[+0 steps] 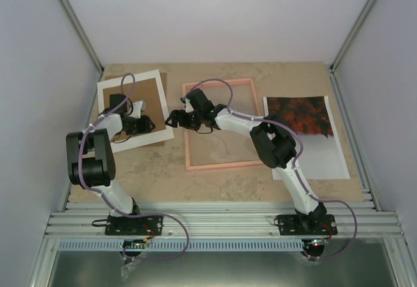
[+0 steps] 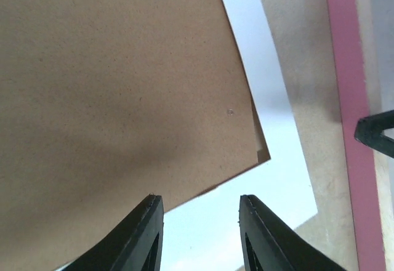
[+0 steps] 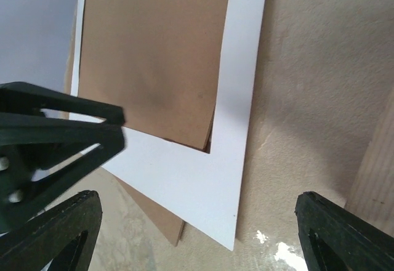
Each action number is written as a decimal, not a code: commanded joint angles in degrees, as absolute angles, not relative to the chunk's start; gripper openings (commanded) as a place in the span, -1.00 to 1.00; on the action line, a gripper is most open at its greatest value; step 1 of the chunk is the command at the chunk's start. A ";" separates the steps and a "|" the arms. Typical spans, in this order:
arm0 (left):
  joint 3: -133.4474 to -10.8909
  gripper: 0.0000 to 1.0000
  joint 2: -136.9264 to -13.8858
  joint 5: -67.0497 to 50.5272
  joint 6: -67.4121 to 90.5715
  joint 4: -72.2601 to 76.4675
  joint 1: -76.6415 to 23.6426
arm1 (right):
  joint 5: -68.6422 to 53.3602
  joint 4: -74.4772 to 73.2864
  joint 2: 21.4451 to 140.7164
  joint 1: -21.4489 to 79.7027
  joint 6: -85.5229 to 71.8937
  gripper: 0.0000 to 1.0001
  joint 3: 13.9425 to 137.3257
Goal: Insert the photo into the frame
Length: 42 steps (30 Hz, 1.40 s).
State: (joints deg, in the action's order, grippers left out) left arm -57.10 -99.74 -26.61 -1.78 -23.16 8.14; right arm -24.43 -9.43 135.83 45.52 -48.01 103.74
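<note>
The photo [image 1: 303, 134], red-orange and dark above and white below, lies flat at the right of the table, away from both grippers. The pink frame [image 1: 218, 165] lies flat in the middle; its left rail shows in the left wrist view [image 2: 351, 129]. My left gripper [image 1: 150, 125] [image 2: 200, 222] is open and empty, low over the near right corner of the white-bordered sheet [image 1: 156, 81] [image 2: 271, 129]. My right gripper [image 1: 171, 119] [image 3: 197, 218] is wide open and empty, between that sheet [image 3: 203, 172] and the frame's left rail. The two grippers nearly meet.
The white-bordered sheet lies on a brown backing board [image 2: 111, 86] [image 3: 154, 61] at the left of the beige tabletop [image 1: 221, 182]. The left gripper's fingers [image 3: 55, 135] show close by in the right wrist view. Grey walls enclose the table on three sides.
</note>
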 commanded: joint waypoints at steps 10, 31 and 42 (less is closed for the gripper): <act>-55.67 -0.31 -91.89 -22.08 -6.48 -29.18 10.30 | -21.46 -16.46 137.44 47.21 -43.28 0.77 107.68; -52.96 -0.53 -101.17 -19.91 -12.37 -29.51 10.35 | -29.16 -10.99 145.36 47.39 -50.10 0.76 107.42; -52.41 -0.56 -102.06 -19.35 -12.27 -28.94 10.37 | -40.11 -0.31 145.94 47.58 -56.88 0.65 105.46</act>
State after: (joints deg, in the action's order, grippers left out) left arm -54.98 -99.26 -22.15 -11.31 -28.27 10.24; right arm -34.44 -1.41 141.67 46.70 -52.90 107.35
